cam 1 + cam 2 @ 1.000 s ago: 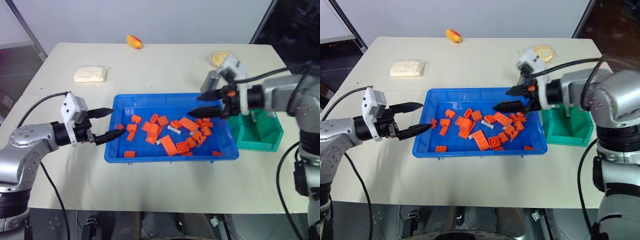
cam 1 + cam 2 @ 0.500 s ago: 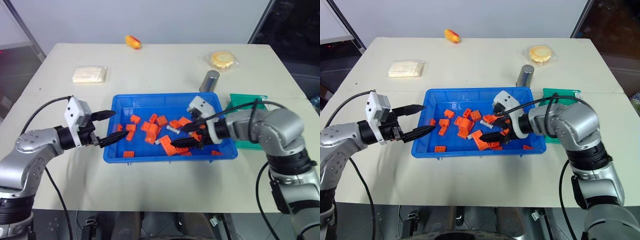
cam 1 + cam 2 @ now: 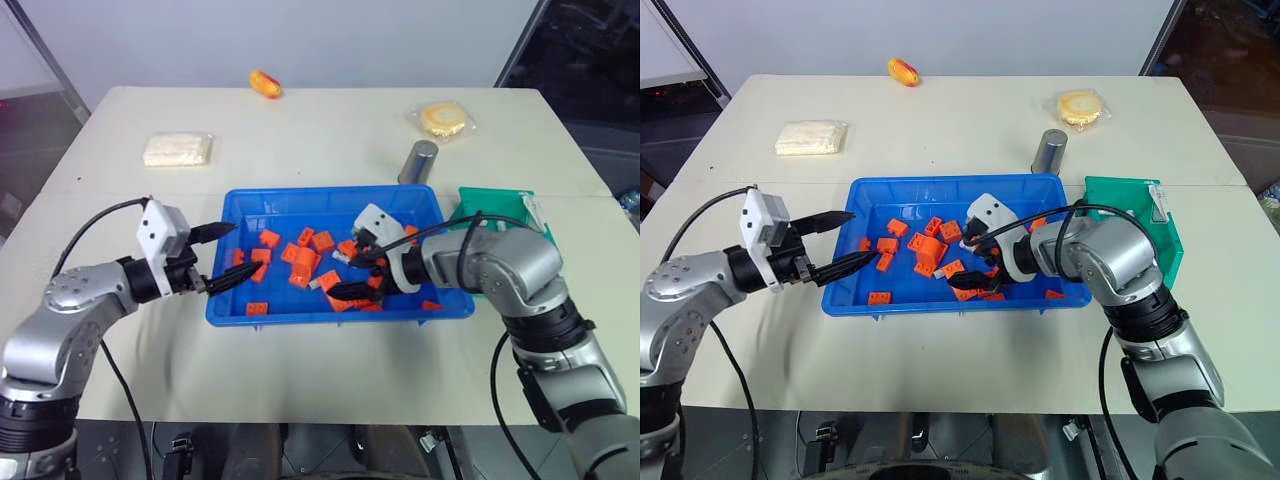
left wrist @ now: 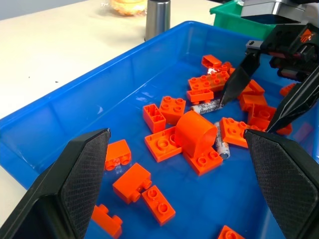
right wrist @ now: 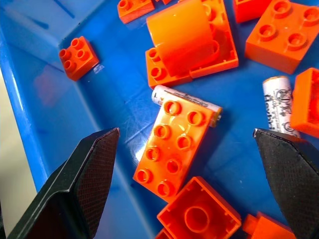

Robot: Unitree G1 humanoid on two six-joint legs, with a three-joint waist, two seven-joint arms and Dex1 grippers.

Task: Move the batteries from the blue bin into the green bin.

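The blue bin [image 3: 330,191] sits mid-table, strewn with orange bricks [image 3: 305,262]. Among the bricks lie small silver batteries: one [image 5: 162,94] is half under a flat brick, another [image 5: 279,102] is beside it, and both [image 4: 207,106] [image 4: 222,147] lie near the rounded brick. My right gripper [image 3: 345,276] is low inside the bin's middle, open, its jaws straddling the flat brick and the half-covered battery and holding nothing. Over the bin's left rim my left gripper [image 3: 245,248] hovers open and empty. The green bin [image 3: 500,205] stands just right of the blue bin.
A grey metal can [image 3: 418,161] stands behind the blue bin's right corner. A white packet [image 3: 178,149] lies at the back left. A yellow-red object [image 3: 266,84] and a round yellow packet [image 3: 443,118] lie far back.
My right gripper came down and leftward from above the bin's right side to just over the bricks in its middle, still open. The left gripper has barely moved.
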